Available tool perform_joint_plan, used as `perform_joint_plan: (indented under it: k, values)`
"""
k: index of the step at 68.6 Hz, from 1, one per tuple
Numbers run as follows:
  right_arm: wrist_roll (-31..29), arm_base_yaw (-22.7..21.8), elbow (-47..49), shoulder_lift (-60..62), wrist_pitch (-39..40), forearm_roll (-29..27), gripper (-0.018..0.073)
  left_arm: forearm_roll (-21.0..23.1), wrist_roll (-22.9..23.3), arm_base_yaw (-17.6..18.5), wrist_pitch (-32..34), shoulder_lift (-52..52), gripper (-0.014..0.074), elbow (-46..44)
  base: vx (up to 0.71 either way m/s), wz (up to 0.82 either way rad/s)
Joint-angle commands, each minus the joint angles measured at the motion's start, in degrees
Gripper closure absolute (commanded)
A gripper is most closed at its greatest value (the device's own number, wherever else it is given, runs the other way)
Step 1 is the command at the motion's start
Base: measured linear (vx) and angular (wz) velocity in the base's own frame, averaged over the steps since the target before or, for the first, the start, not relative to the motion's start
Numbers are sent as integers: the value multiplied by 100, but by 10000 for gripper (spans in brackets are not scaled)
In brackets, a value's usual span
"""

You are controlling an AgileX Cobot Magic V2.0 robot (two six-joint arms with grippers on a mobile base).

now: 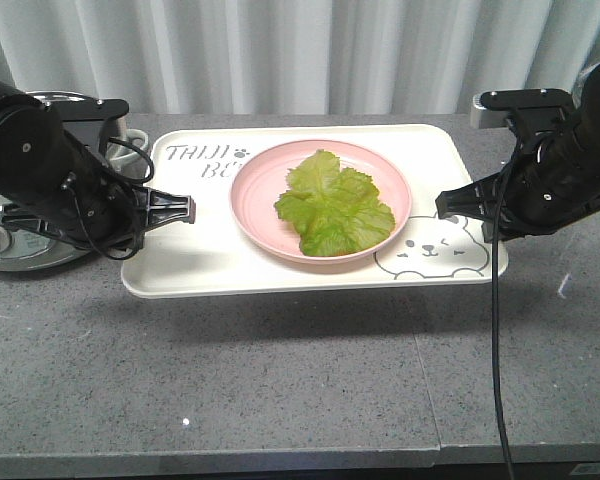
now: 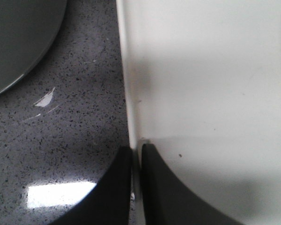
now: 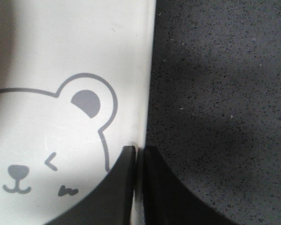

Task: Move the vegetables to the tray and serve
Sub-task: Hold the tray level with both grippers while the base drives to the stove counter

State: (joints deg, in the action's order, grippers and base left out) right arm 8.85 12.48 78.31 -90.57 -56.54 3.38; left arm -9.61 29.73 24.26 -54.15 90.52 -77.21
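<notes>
The cream tray (image 1: pixel 190 262) with grey lettering and a bear face is held above the grey counter, casting a shadow below. A pink plate (image 1: pixel 255 195) sits on it with the green lettuce leaves (image 1: pixel 334 207) on top. My left gripper (image 1: pixel 185 210) is shut on the tray's left rim (image 2: pixel 133 126). My right gripper (image 1: pixel 450 205) is shut on the tray's right rim (image 3: pixel 145 93), beside the bear's ear (image 3: pixel 86 101). In both wrist views the black fingers (image 2: pixel 154 187) (image 3: pixel 122 187) pinch the thin edge between them.
A round metal cooker with a glass lid (image 1: pixel 15 245) stands at the far left, close behind my left arm; its lid edge shows in the left wrist view (image 2: pixel 18 47). A white curtain hangs behind the counter. The counter's front edge (image 1: pixel 280 455) runs along the bottom.
</notes>
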Motion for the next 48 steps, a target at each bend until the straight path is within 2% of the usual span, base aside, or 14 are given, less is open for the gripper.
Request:
perform_joint_plan:
  k: [1,48]
  values:
    - [-94,13,180,266,275,62,566,-70,-101,64,331,-290,604,-176,0,0]
    - [-94,13,180,266,269,62,566,-70,-101,64,331,-290,604,-176,0,0]
